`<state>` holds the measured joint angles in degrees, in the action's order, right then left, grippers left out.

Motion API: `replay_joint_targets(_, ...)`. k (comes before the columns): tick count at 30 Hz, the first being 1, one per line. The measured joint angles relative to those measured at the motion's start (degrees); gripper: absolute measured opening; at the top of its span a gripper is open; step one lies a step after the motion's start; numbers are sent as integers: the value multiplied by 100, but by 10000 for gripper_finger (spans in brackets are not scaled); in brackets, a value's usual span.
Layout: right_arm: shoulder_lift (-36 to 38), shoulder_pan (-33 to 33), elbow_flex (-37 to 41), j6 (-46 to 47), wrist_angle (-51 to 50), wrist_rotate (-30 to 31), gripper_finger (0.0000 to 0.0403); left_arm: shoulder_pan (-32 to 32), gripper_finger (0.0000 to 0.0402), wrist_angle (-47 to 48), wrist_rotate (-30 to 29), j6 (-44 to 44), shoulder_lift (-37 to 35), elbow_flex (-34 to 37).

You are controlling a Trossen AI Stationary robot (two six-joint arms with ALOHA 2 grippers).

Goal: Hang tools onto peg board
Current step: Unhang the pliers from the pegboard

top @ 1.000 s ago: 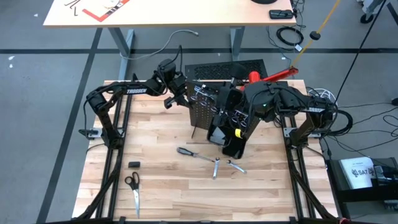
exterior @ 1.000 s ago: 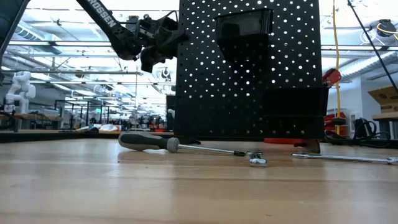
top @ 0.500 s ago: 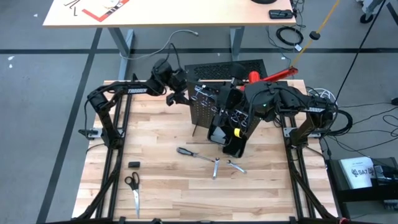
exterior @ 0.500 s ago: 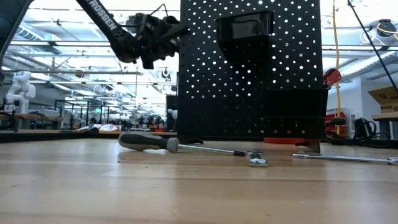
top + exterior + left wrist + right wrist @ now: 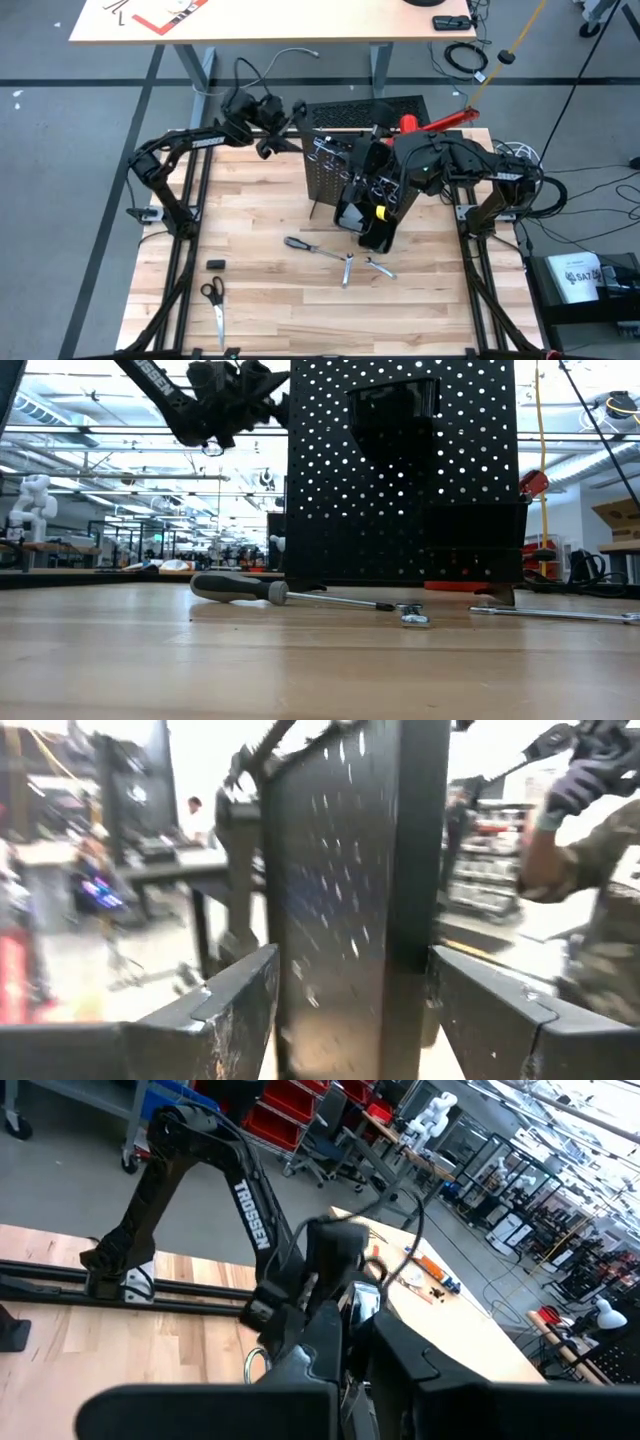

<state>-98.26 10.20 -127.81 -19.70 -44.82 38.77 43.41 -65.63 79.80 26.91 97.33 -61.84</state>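
Left tool (image 5: 283,128) spread empty beside the peg board (image 5: 335,170) — right tool (image 5: 375,238) clenched.

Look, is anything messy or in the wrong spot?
Yes. A screwdriver and wrenches lie loose on the table in front of the peg board instead of hanging on it. Scissors lie off near the table's front left corner.

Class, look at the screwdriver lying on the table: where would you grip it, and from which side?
Grip the screwdriver by its thick handle, coming straight down from above. It lies flat on the table with space around it, and its shaft is thin.
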Motion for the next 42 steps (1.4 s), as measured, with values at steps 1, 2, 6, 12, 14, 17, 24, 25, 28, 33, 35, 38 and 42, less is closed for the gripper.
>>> replay_joint_targets(1,0,0,0,0,1,-6,13,12,258,1,-132,-24,-89,0)
replay_joint_targets(2,0,3,0,0,5,-20,13,14,258,-7,-310,-28,-183,-13)
replay_joint_targets(6,-8,15,0,0,37,-50,13,58,258,-19,-470,-41,-641,-24)
replay_joint_targets(12,-7,4,0,42,31,-25,13,164,258,-46,-469,-107,-1452,-24)
replay_joint_targets(14,-7,4,0,63,31,-25,13,155,258,50,-438,-352,-1682,-24)
replay_joint_targets(17,-7,7,0,69,33,-30,13,58,254,60,-383,-649,-1965,-23)
replay_joint_targets(24,-7,3,3,92,32,-14,13,-334,167,1394,-469,-2210,-2439,-20)
replay_joint_targets(25,-7,3,4,92,33,-13,13,-371,141,1820,-610,-2609,-2499,-18)
replay_joint_targets(28,-7,4,4,98,33,-16,13,-423,47,3204,-1280,-3856,-2713,-17)
replay_joint_targets(33,-7,4,4,101,33,-13,13,-826,7,5269,-2643,-5774,-3118,-13)
replay_joint_targets(35,-7,4,4,101,33,-12,13,-1109,6,5782,-3272,-6425,-3261,-13)
replay_joint_targets(38,-7,4,4,97,33,-16,13,-1569,12,6187,-3962,-7078,-3429,-13)
replay_joint_targets(42,-7,4,4,94,33,-14,13,-2098,24,6355,-4593,-7558,-3574,-13)
